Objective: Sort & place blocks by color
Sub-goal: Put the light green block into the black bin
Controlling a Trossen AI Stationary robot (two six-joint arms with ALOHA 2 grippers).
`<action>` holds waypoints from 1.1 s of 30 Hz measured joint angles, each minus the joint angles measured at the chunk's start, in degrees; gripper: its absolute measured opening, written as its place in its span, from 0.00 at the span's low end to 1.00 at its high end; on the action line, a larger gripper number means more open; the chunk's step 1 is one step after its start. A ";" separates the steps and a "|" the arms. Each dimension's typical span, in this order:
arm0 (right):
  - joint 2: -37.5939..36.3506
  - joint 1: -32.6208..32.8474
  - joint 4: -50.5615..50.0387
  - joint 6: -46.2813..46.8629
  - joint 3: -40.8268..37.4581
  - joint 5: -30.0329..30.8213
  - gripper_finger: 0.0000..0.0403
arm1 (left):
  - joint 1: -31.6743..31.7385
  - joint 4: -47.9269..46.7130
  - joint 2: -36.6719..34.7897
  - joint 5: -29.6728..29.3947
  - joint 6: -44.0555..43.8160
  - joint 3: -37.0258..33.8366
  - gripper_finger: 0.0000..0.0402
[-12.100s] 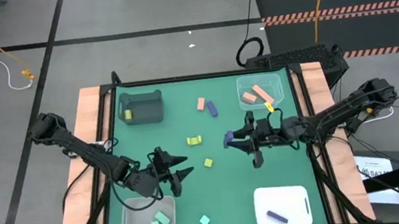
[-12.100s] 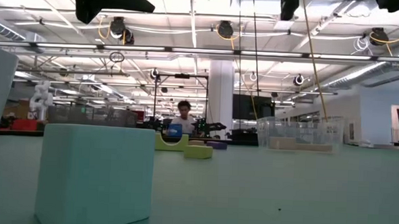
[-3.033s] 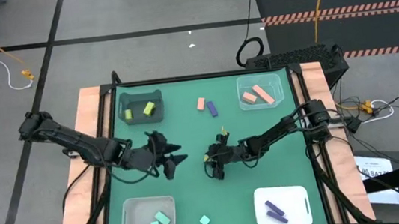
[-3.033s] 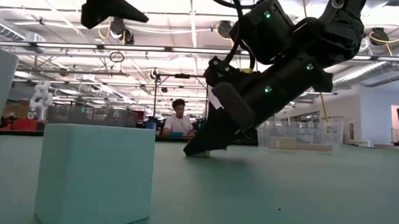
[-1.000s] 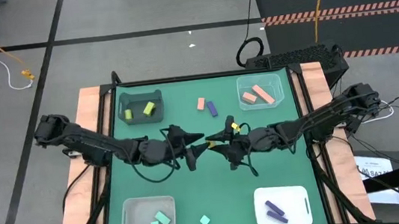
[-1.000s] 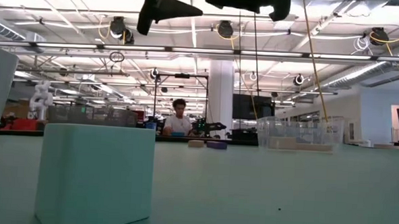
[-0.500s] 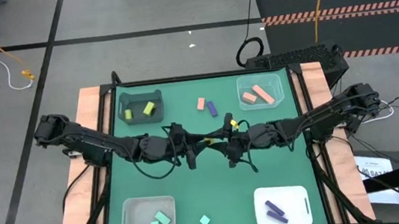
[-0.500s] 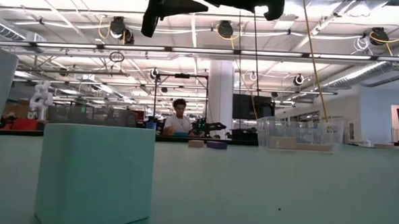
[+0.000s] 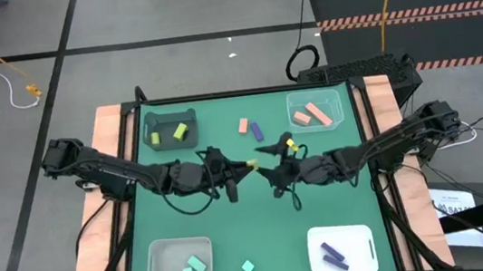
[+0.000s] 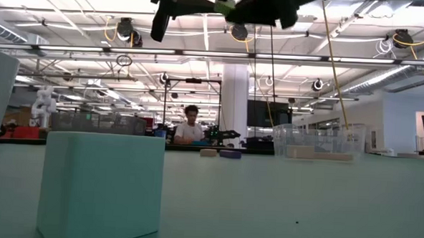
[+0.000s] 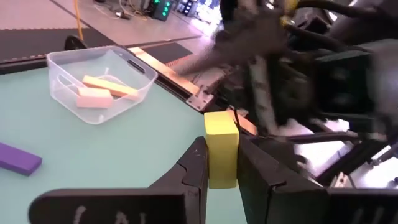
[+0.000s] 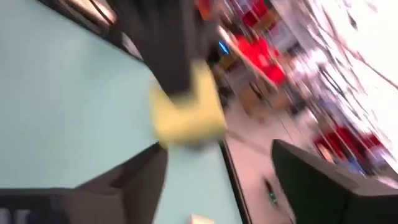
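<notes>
Above the table's middle your left gripper [image 9: 243, 165] pinches a yellow block [image 11: 221, 148], the right gripper [image 9: 268, 167] spread empty beside it, with pink [image 9: 243, 126], purple [image 9: 257, 131] and teal [image 9: 248, 267] blocks unsorted.

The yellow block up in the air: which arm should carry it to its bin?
Probably the left. The left gripper is shut on the yellow block, the right gripper is open, and the grey bin with yellow blocks is on the left's side.

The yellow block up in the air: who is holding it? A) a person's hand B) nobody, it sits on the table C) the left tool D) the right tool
C: in the left wrist view the left tool has its fingers shut on the yellow block, while the right tool is open.
</notes>
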 joint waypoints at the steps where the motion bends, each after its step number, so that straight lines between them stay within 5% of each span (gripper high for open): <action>1: 0.00 0.52 -1.62 1.33 0.01 3.05 0.71 | -0.04 0.02 0.00 0.11 0.20 0.00 0.14; 6: 0.00 2.53 -13.76 11.44 -0.01 13.14 0.84 | 0.19 3.21 0.00 0.40 4.82 0.00 0.14; 13: 0.00 4.12 -28.26 33.35 -0.01 11.87 0.85 | -0.15 14.52 -0.17 0.42 20.65 0.00 0.14; 17: 0.00 4.21 -29.70 41.95 -1.04 3.15 0.85 | -0.33 17.00 -1.26 0.43 25.24 0.00 0.14; 20: 0.00 4.19 -26.19 46.49 -3.44 -3.13 0.86 | -0.36 16.40 -2.13 0.45 27.17 0.00 0.14; 24: 0.00 4.15 -17.01 51.14 -7.74 -3.53 0.86 | 0.81 10.82 -2.93 -0.12 26.66 0.00 0.14; 33: 0.00 1.63 11.39 50.51 -18.68 -3.53 0.86 | 10.90 -13.81 -3.34 -0.45 11.05 0.00 0.14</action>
